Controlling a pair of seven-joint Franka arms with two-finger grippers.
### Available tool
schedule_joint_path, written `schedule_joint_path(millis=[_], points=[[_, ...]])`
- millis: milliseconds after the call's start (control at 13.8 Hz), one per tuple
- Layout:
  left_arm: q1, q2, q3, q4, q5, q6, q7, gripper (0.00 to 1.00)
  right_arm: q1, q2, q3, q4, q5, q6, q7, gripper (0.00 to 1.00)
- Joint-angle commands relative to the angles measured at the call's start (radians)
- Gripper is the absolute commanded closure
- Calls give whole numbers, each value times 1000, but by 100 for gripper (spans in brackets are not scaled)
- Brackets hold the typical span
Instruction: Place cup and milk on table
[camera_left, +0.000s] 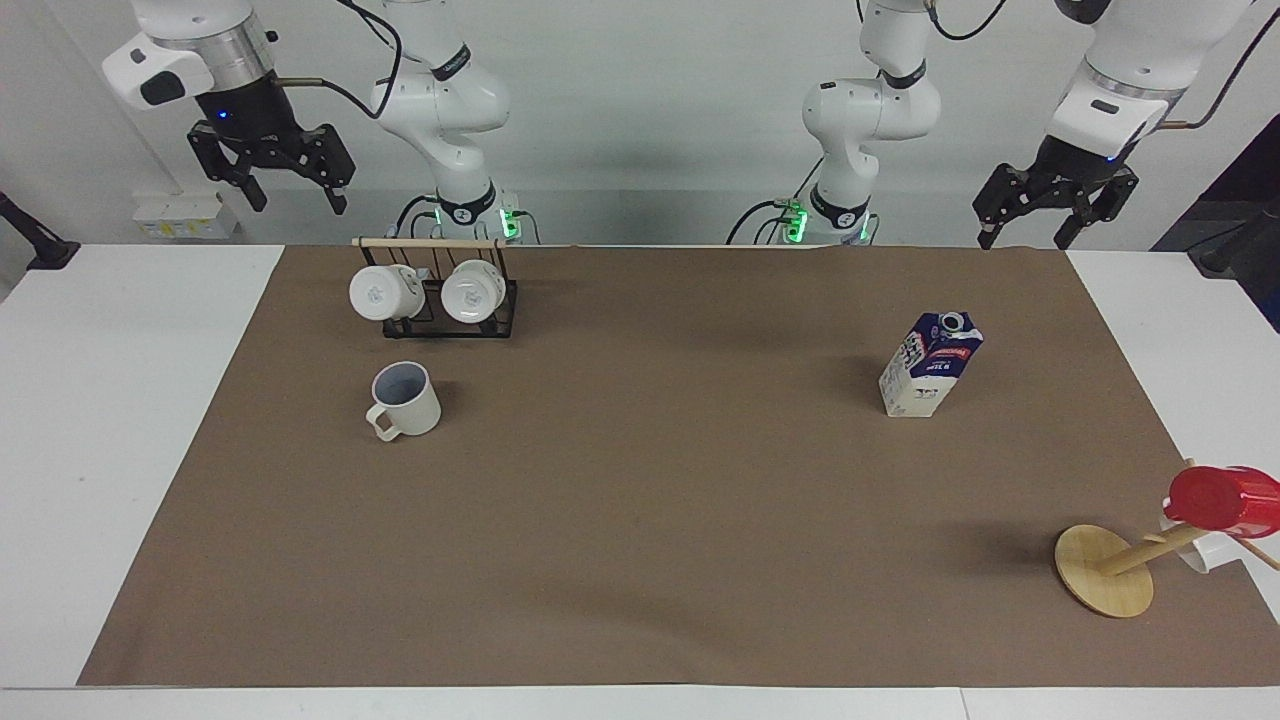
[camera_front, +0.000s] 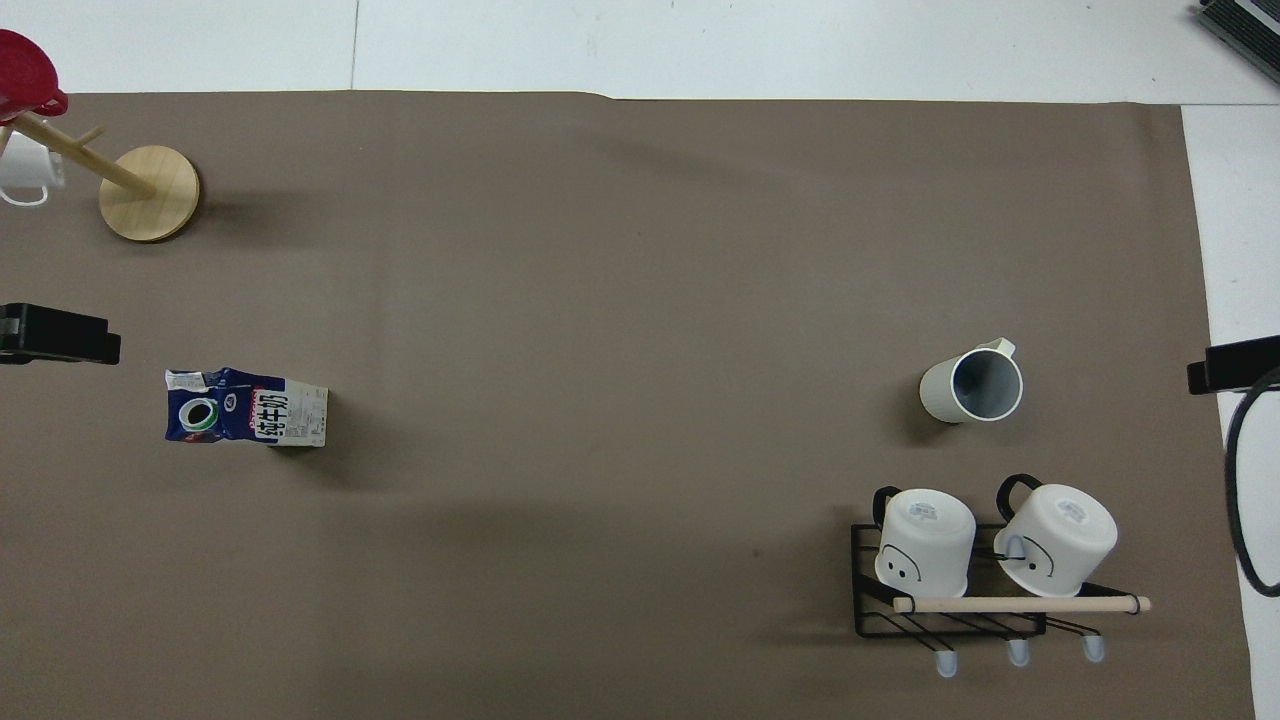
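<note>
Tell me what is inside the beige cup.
The cup stands upright on the brown sheet. Its greyish inside looks empty in the overhead view; part of the inner wall is hidden by the rim.

One cream cup and one milk carton stand on the desk. Two white mugs hang on one black rack. One red cup sits on one wooden stand, with another white mug there.
</note>
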Motion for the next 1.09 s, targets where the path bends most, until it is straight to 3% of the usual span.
schedule_joint_path(millis=[0,1016], points=[[-1,3,3,19,6,-21,5,0,-5,-13,3,-17,9,2,27,0],[-1,3,3,17,6,-23,5,0,-5,-11,11,-9,10,-2,17,0]])
